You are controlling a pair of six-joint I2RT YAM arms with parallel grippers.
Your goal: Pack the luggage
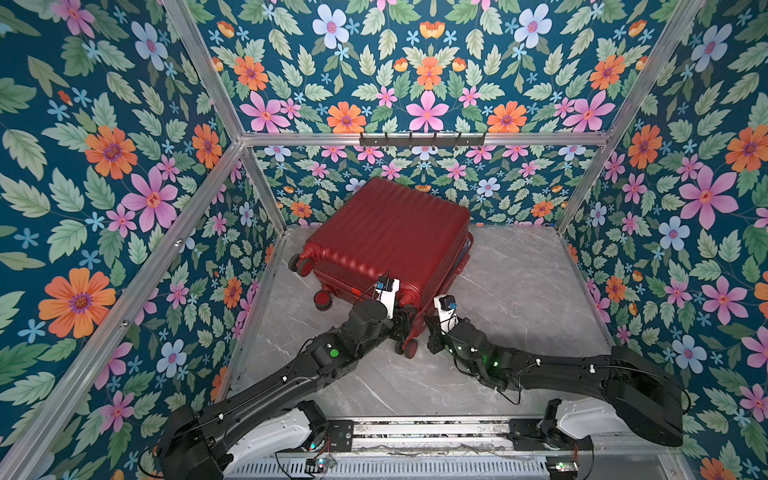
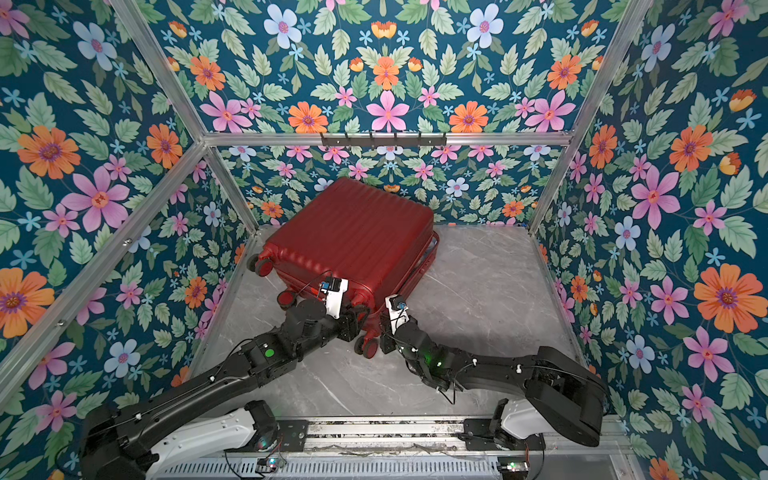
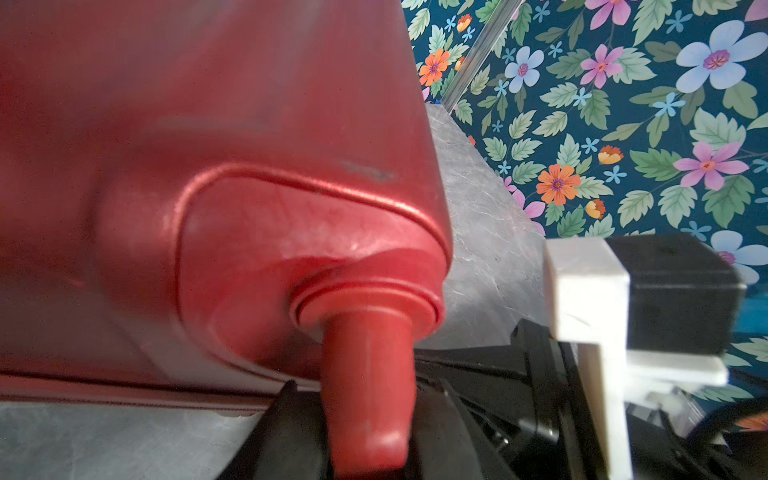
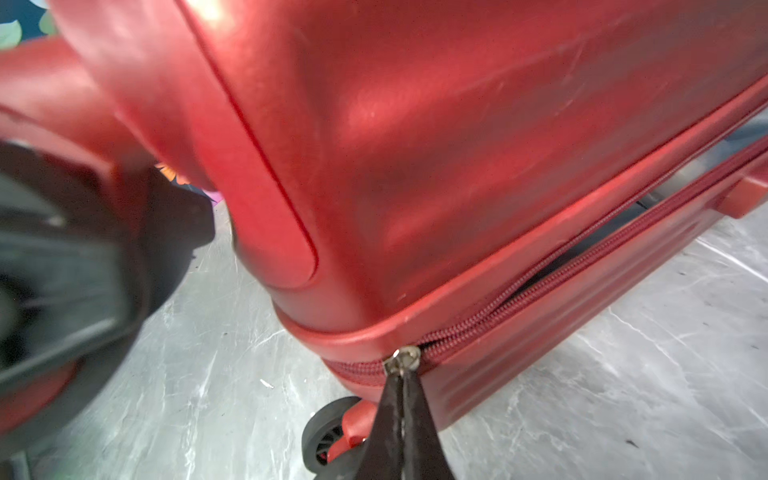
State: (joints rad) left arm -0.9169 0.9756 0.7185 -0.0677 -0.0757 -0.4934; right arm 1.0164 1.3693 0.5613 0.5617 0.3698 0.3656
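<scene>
Luggage (image 1: 386, 237): zip (image 4: 561, 266) gapes beyond right pincer (image 4: 401, 374), clamped on zipper pull (image 4: 402, 357); left pincer (image 3: 365, 415) clamps caster leg (image 3: 368, 365). Skewed tugging could slip the pull or jam teeth.

In the right wrist view, the tab of the silver zip slider (image 4: 402, 358) is hidden between the right gripper's (image 4: 401, 376) pinched black fingertips, and a dark shape (image 4: 62, 266) beside the dark-red hard-shell suitcase (image 4: 415, 145) is blurred beyond naming.

Your luggage (image 1: 386, 232) is dark red with a ribbed shell, its zipper tape (image 4: 490, 316) the same red, its zipper pull (image 4: 402, 358) silver. Your bench (image 1: 519, 291) shows grey marble veined white; the walls (image 1: 104, 104) wear teal paper with pink, orange and pale-blue flowers.
</scene>
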